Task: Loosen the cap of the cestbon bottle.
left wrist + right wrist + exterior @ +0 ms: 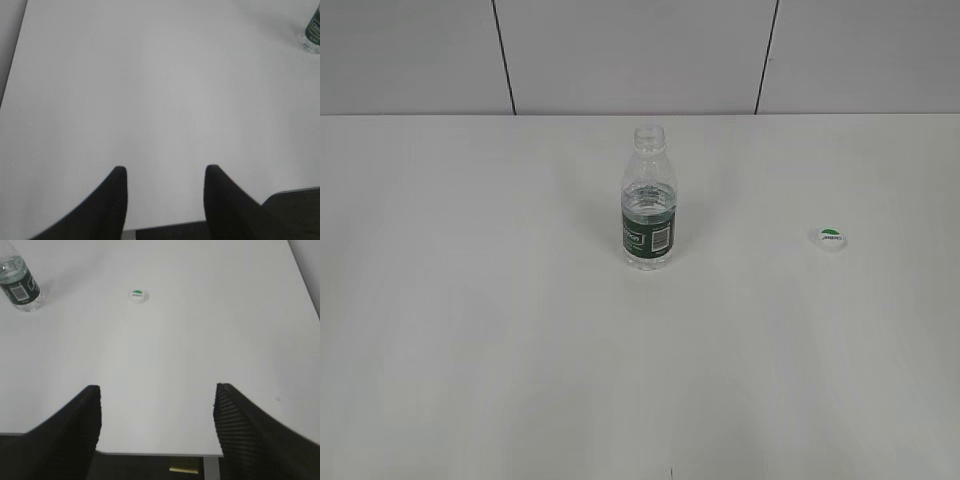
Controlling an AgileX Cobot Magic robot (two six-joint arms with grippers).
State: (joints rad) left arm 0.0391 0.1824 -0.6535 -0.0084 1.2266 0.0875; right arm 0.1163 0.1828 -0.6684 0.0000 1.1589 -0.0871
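Observation:
The cestbon bottle [649, 205] stands upright at the table's middle, clear with a dark green label and barcode, its neck open with no cap on it. It also shows in the right wrist view [19, 286] at the far left, and its base shows in the left wrist view [313, 31] at the top right. The cap [829, 238], white with a green half-circle, lies on the table to the bottle's right, also in the right wrist view [137, 296]. My left gripper [165, 172] and right gripper [157, 392] are open and empty near the table's front edge, far from both.
The white table [470, 330] runs back to a grey panelled wall [620, 55]. Its front edge shows in both wrist views, with dark floor below it. A small yellow item [186, 469] lies beneath the table edge.

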